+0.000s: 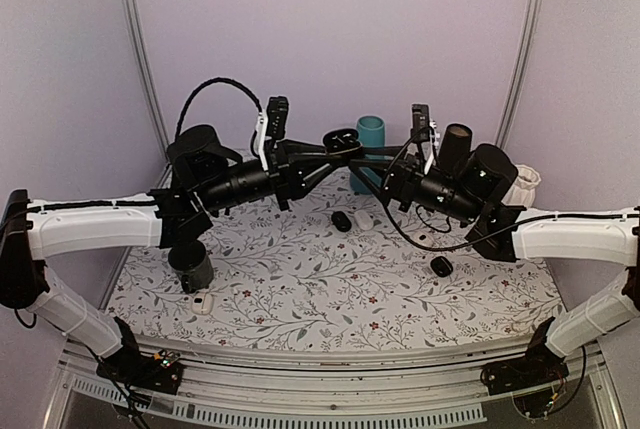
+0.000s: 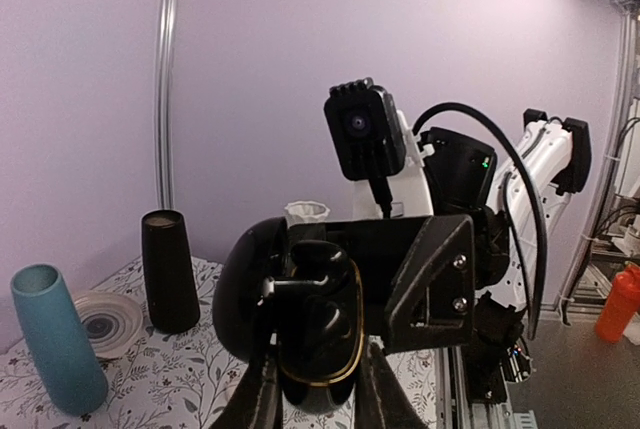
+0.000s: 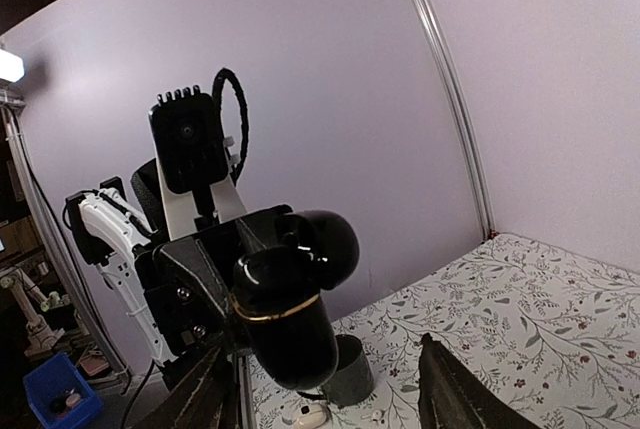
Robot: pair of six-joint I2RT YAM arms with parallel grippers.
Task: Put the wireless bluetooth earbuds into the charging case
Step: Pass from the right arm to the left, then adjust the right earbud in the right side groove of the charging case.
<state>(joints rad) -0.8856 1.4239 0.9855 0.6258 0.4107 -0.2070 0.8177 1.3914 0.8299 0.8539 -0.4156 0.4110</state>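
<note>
The charging case (image 2: 312, 349) is glossy black with a gold rim, and its lid stands open. My left gripper (image 2: 318, 391) is shut on its lower body and holds it high above the table. Two black earbuds (image 2: 316, 255) lie in its wells, one above the other. In the top view the case (image 1: 343, 137) hangs mid-air between both arms. My right gripper (image 3: 325, 369) faces the case (image 3: 290, 319) with its jaws open wide and nothing between them. One right finger (image 2: 430, 269) shows just to the right of the case.
On the floral tablecloth lie a black pod (image 1: 341, 220), a white pod (image 1: 362, 217) and another black pod (image 1: 441, 266). A dark grey cup (image 1: 190, 266) stands at the left. At the back are a teal vase (image 1: 370, 134), a black vase (image 1: 455, 144) and a white ruffled cup (image 1: 522, 184).
</note>
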